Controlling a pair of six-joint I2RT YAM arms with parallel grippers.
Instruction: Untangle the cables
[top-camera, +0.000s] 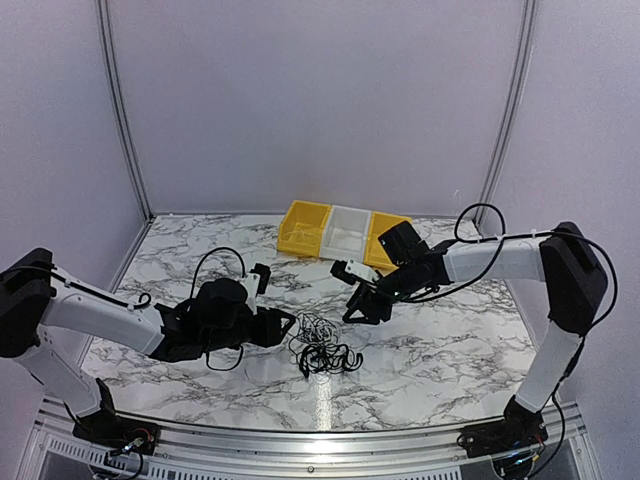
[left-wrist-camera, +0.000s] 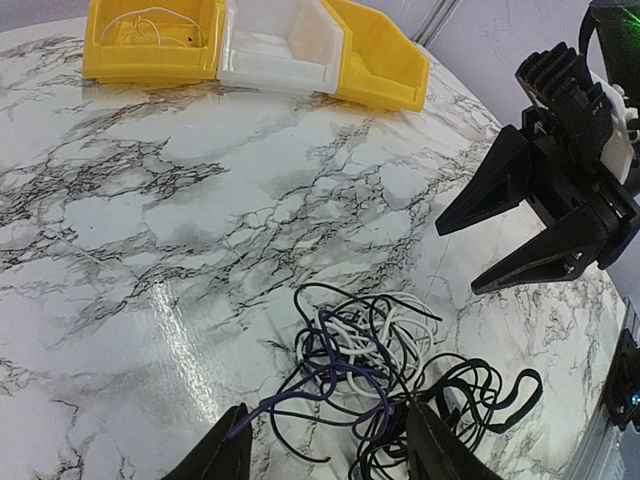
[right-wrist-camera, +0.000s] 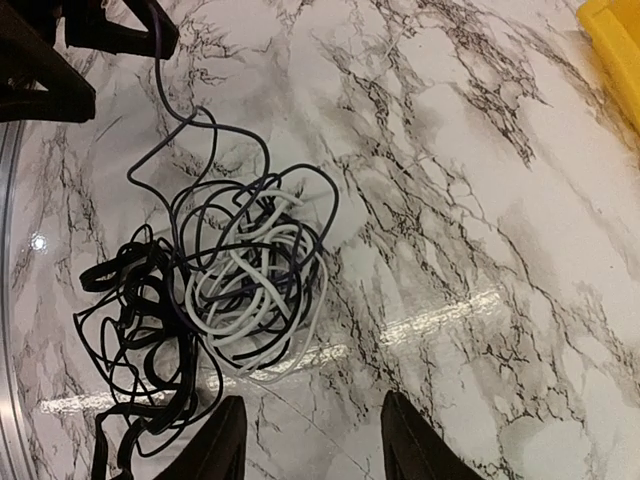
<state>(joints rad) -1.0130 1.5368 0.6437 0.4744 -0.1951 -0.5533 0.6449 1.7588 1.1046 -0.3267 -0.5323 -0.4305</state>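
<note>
Cables (left-wrist-camera: 370, 370) in one knot on counter (left-wrist-camera: 150, 250), separating barely started; left gripper (left-wrist-camera: 328, 440) and right gripper (left-wrist-camera: 458, 258) both open; next, probably pinch one outer strand

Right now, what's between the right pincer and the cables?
Nothing but bare marble table separates the right pincer from the cables, as the left wrist view shows.

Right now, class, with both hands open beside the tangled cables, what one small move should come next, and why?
Probably lower the right hand onto the whitish strand and pinch it. That hand stands open, holding nothing, with the cables knotted just ahead of it, and the white loops show plainly in the middle. The left hand is open opposite.
</note>
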